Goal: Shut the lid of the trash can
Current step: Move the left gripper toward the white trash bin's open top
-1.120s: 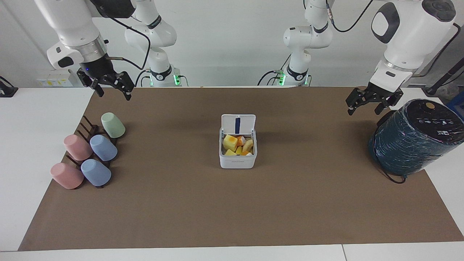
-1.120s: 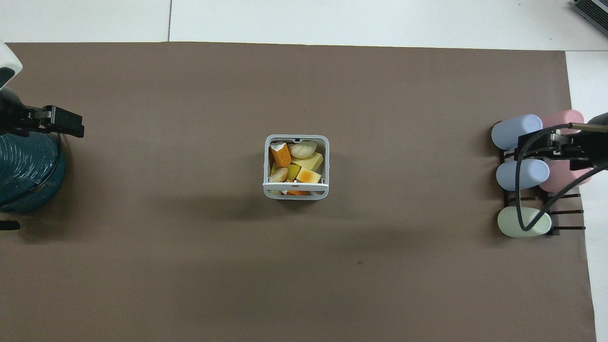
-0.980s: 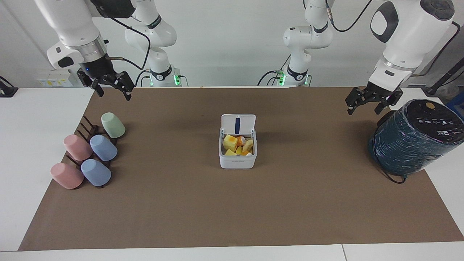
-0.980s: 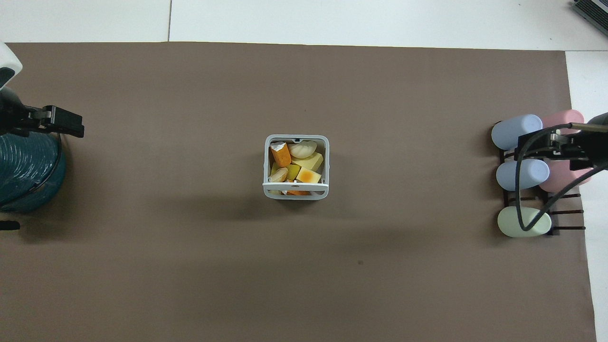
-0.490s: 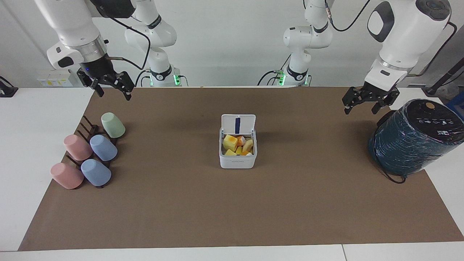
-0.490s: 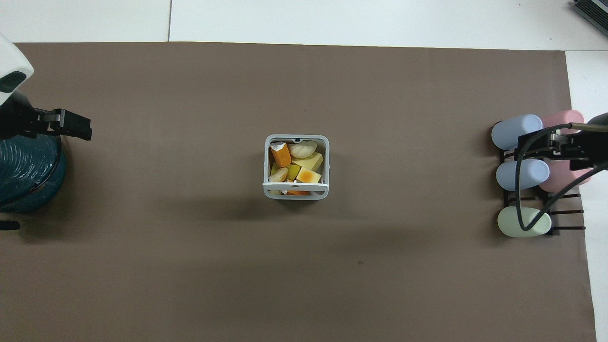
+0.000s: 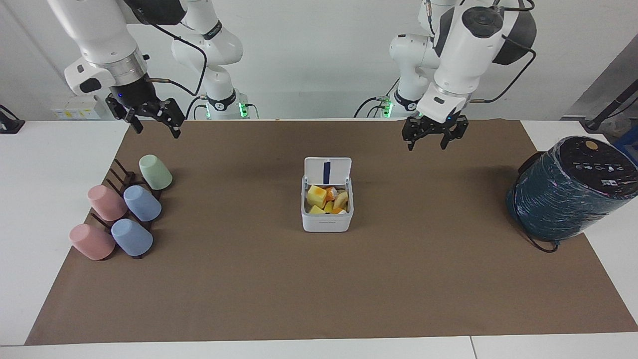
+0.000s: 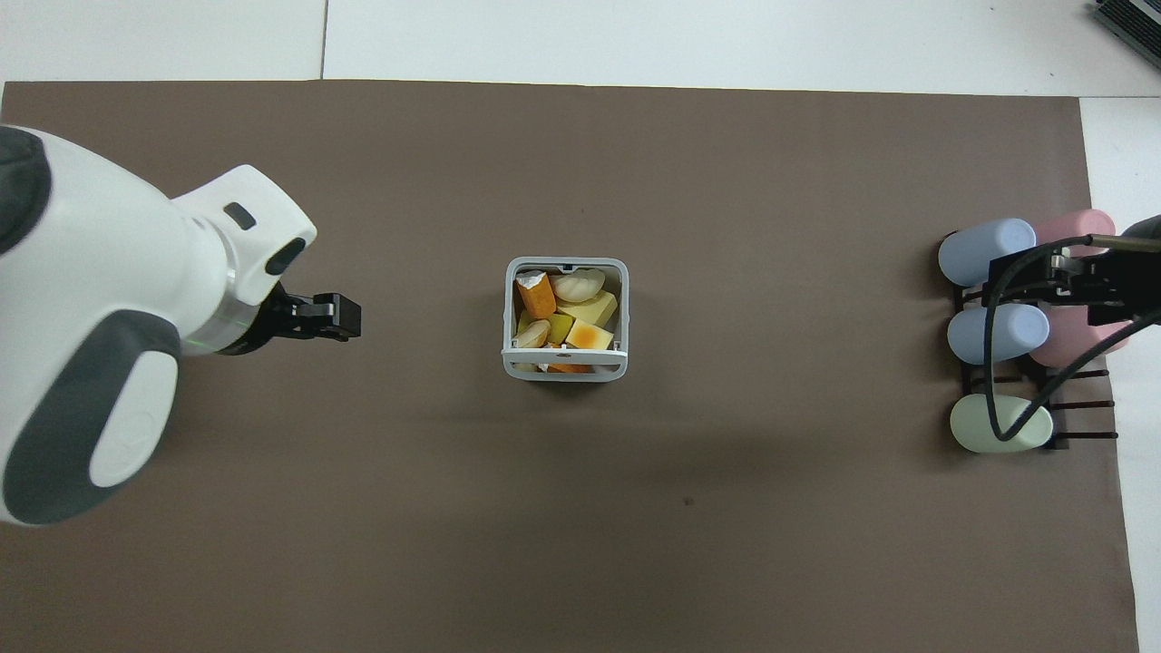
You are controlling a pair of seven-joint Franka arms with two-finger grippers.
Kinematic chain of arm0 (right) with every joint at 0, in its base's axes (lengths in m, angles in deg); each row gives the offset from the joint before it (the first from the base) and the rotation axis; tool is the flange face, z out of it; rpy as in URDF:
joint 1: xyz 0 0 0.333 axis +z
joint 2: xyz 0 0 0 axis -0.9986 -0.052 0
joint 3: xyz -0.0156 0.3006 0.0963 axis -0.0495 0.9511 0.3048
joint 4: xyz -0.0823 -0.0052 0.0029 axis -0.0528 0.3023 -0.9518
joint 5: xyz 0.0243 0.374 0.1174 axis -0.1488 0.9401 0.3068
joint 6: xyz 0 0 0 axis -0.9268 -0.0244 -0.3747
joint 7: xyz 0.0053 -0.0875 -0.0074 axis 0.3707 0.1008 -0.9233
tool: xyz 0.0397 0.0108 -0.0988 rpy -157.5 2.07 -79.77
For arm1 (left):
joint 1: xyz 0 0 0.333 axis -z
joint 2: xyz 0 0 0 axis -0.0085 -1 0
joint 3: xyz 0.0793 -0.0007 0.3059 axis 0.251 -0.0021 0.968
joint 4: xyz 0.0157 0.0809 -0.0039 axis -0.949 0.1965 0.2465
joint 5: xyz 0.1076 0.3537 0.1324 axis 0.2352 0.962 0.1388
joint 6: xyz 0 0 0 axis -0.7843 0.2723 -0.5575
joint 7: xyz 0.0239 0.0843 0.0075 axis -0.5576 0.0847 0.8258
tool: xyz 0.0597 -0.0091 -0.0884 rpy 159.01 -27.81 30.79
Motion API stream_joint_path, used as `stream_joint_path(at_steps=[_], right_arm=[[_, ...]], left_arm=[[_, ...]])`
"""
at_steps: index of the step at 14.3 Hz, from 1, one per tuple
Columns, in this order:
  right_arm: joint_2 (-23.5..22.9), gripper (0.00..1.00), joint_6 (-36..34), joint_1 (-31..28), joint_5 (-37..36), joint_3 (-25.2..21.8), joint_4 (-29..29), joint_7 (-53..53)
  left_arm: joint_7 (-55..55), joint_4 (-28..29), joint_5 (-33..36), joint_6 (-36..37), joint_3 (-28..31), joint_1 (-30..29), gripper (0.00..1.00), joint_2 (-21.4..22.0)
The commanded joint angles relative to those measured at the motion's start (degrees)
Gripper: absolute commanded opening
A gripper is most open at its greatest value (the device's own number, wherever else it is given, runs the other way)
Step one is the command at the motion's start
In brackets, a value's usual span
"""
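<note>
The small white trash can [image 7: 326, 222] stands in the middle of the brown mat, filled with yellow and orange food pieces; it also shows in the overhead view [image 8: 565, 266]. Its lid [image 7: 327, 172] stands upright on the edge nearer the robots, blue stripe showing, and appears edge-on from overhead [image 8: 564, 354]. My left gripper [image 7: 432, 144] is open and empty, in the air over the mat beside the can toward the left arm's end [image 8: 343, 317]. My right gripper [image 7: 154, 127] is open and empty, waiting over the cup rack [image 8: 1007, 277].
A dark rack [image 7: 122, 179] holds pink, blue and green cups [image 7: 142, 203] lying on their sides at the right arm's end. A large dark teal wrapped cylinder [image 7: 568, 194] stands at the left arm's end; my left arm hides it in the overhead view.
My left gripper has swung from beside the teal cylinder toward the trash can. The right arm, the can and the lid have not moved.
</note>
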Motion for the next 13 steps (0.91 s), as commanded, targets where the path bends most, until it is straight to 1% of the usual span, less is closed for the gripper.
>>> stream_joint_path(at_steps=[1, 4, 9, 11, 13], right_arm=[[0.9, 1.00, -0.5, 0.1, 0.8, -0.5, -0.7, -1.4], [0.9, 1.00, -0.5, 0.1, 0.8, -0.5, -0.7, -1.4], [0.9, 1.00, -0.5, 0.1, 0.8, -0.5, -0.6, -1.4], [0.9, 1.00, -0.5, 0.1, 0.8, -0.5, -0.7, -1.4], [0.9, 1.00, -0.5, 0.1, 0.8, -0.5, -0.7, -1.4]], left_arm=[[5.6, 7.0, -0.3, -4.4, 0.8, 4.4, 0.55, 4.5], [11.6, 9.1, -2.9, -8.7, 0.8, 7.9, 0.41, 4.9], [21.4, 12.6, -2.9, -15.3, 0.8, 14.0, 0.26, 4.5], [24.2, 13.3, -3.1, -17.6, 0.8, 16.2, 0.24, 3.3], [27.0, 13.7, -3.1, -21.5, 0.8, 17.7, 0.24, 1.9]])
